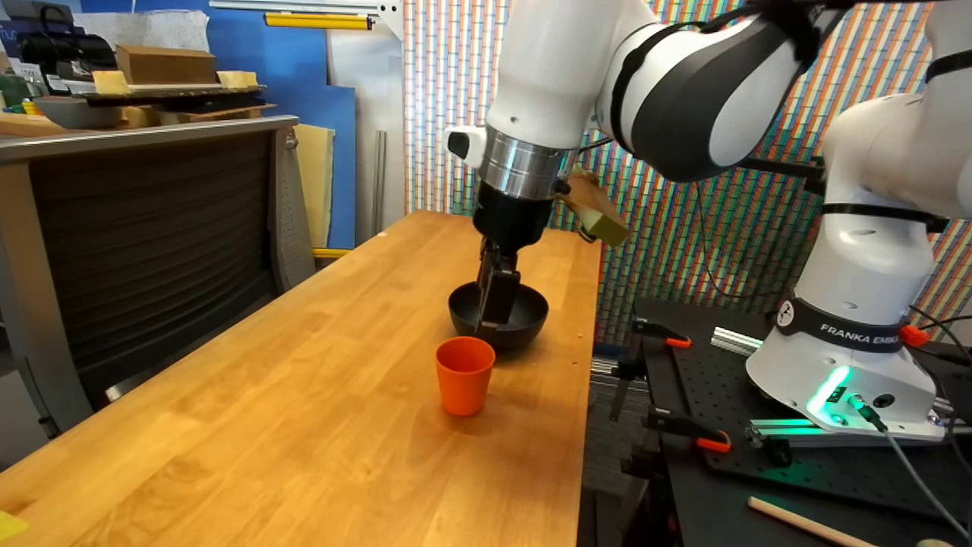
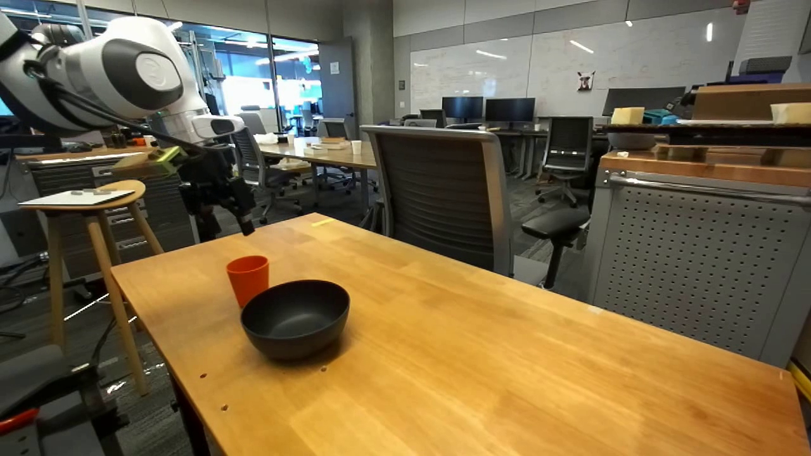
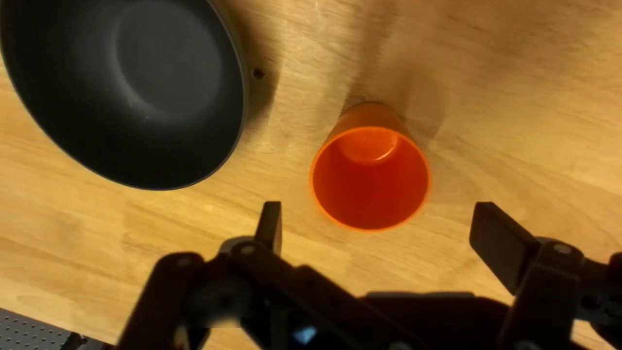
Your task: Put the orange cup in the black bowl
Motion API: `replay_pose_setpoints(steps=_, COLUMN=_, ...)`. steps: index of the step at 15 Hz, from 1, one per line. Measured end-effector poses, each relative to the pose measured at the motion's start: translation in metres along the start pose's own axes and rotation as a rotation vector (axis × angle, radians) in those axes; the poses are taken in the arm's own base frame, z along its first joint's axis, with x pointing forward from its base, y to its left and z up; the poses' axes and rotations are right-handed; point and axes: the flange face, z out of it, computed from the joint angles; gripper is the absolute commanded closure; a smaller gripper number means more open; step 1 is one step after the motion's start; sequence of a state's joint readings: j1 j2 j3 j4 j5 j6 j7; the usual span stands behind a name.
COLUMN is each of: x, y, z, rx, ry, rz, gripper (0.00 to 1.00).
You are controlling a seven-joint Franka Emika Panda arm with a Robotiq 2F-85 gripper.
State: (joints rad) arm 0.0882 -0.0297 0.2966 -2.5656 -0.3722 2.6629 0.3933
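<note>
Read your wrist view from left to right and you meet the black bowl point(image 3: 126, 92) first, left of the fingers point(image 3: 503, 248) and out ahead of them; that should be your later drop point. Next comes the left-hand finger, then the orange cup point(image 3: 370, 170), standing upright on the table point(image 3: 170, 218), in line with the gap and mostly ahead of it, a touch nearer the left-hand finger; past it, the right-hand finger. Your gripper point(image 3: 376, 214) is spread wider than the cup and holds nothing. I judge you to be in the approach, the grasp not yet made. Your next move likely calls for easing down and a little forward until the cup sits between the fingers, minding the bowl near the left-hand one, then squeezing. As for pose, your arm point(image 1: 543, 83) reaches over from above, its end pointing down with a slight lean, and in an exterior view the fingertips point(image 2: 246, 225) hang above the cup's rim, apart from it.
</note>
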Motion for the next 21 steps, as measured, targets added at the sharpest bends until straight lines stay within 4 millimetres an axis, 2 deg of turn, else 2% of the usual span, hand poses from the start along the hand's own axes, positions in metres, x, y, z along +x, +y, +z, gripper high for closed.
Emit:
replay_pose_setpoints(steps=5, x=0.026, y=0.001, z=0.033, rx=-0.032, ry=-0.012, rz=0.006, gripper=0.00)
replay_pose_setpoints(steps=10, x=0.030, y=0.012, z=0.071, rx=-0.057, ry=-0.054, rz=0.032, gripper=0.00)
replay_pose_setpoints(steps=11, x=0.030, y=0.016, z=0.077, rx=-0.064, ry=-0.059, rz=0.038, gripper=0.25)
replay_pose_setpoints(steps=12, x=0.031, y=0.020, z=0.081, rx=-0.070, ry=-0.063, rz=0.043, gripper=0.26)
replay_pose_setpoints(steps=13, x=0.031, y=0.022, z=0.086, rx=-0.071, ry=-0.070, rz=0.048, gripper=0.32)
replay_pose_setpoints(steps=17, x=0.027, y=0.020, z=0.101, rx=-0.062, ry=-0.102, rz=0.060, gripper=0.65)
replay_pose_setpoints(steps=21, x=0.019, y=0.003, z=0.111, rx=-0.031, ry=-0.150, rz=0.106, gripper=0.94)
